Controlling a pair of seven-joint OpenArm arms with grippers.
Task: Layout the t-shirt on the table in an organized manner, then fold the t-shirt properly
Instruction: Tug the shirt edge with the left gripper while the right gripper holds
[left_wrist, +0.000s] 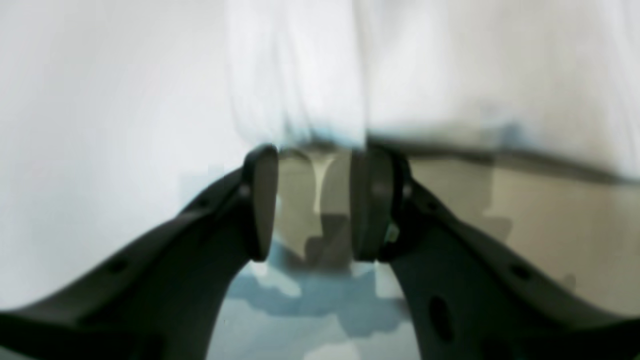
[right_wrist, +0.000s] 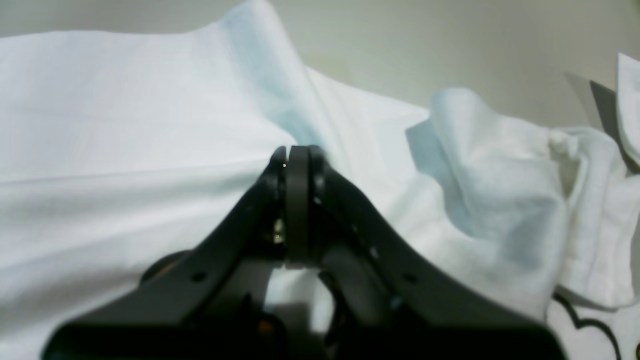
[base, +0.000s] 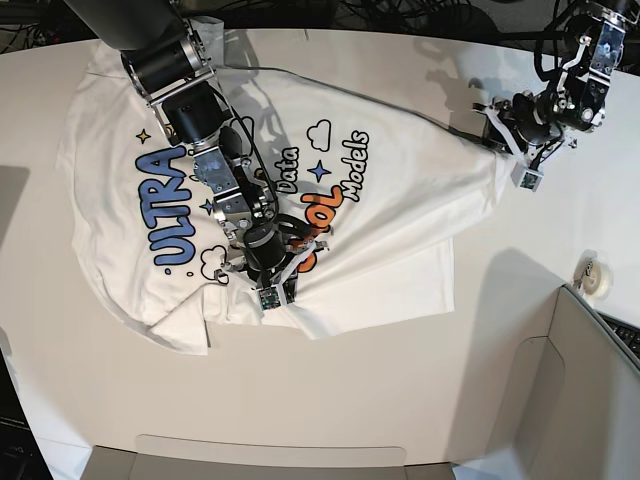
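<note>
Right gripper (right_wrist: 297, 160) is pinched tight on a ridge of white cloth, jaws pressed together with the tee (base: 260, 190) bunched up around them, right over the orange "SMOL" print near the shirt's lower middle. Off to its side in the wrist view, a crumpled lump of fabric stands up in soft folds. Left gripper (left_wrist: 312, 200) sits at the far tip of the tee, jaws apart with a clear gap between the pads and blurred white cloth just beyond them. The tee lies print-up across the table (base: 400, 400), blue "ULTRA" running along one side, clouds and stars scattered about, one corner drawn out into a taut point toward the left arm, the lower hem folded over and rumpled.
</note>
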